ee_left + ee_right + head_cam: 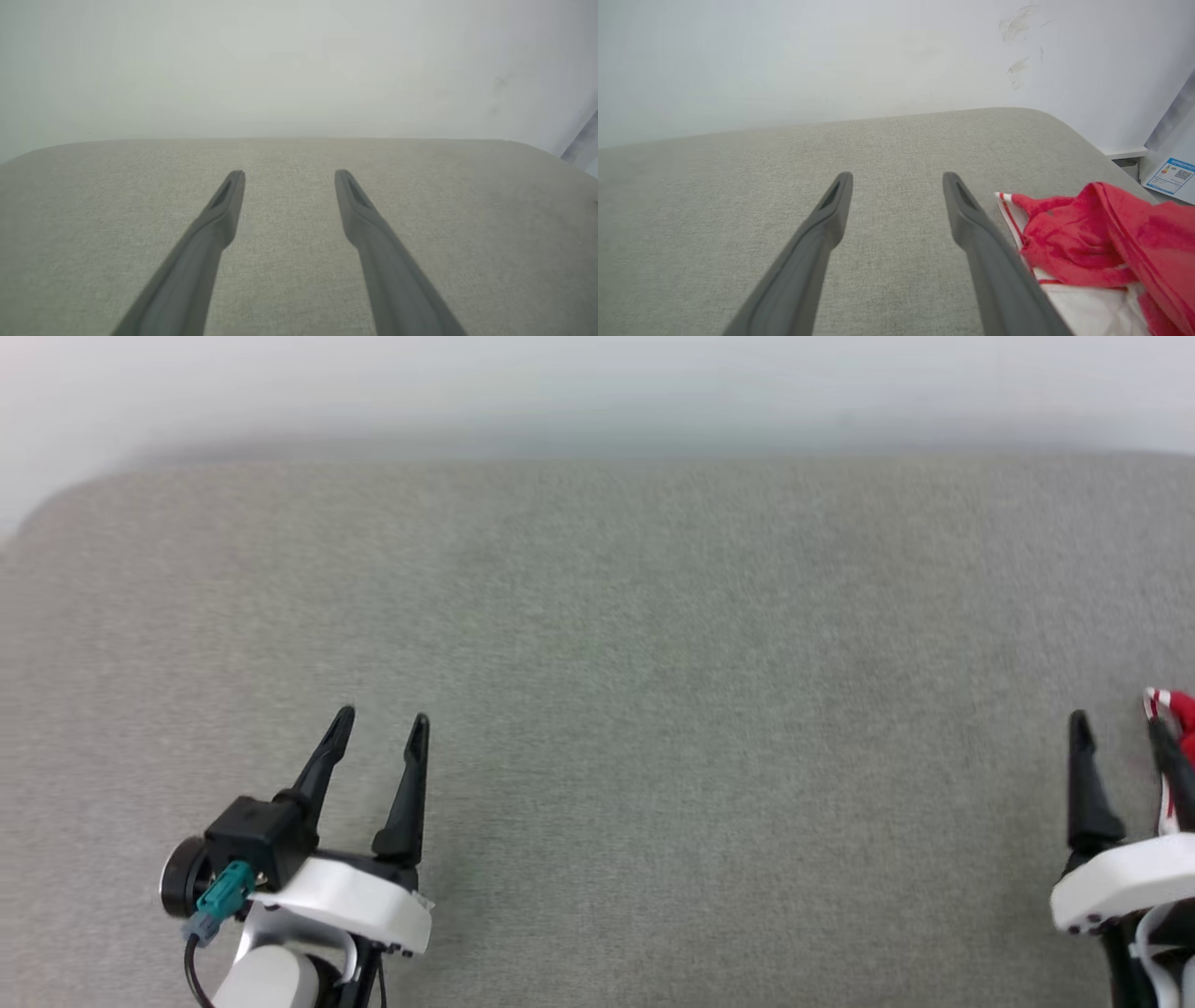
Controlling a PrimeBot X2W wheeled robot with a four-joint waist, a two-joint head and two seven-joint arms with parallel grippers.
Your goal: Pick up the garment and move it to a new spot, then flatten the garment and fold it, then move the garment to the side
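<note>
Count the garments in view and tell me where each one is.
1. The garment lies bunched on the grey cushion, just right of the open right hand; others could lie out of frame.

The left end effector (383, 719) sits at the lower left of the head view. Its two dark fingers (322, 765) are spread apart with nothing between them, pointing up the view and leaning a little to the right. Behind them is a white wrist housing (355, 905) carrying a black camera block (257, 835) and a teal connector (224, 889). The right end effector (1118, 721) sits at the lower right, partly cut by the edge, its fingers likewise parted and empty. In each wrist view the fingers rise in a wide upturned V.
</note>
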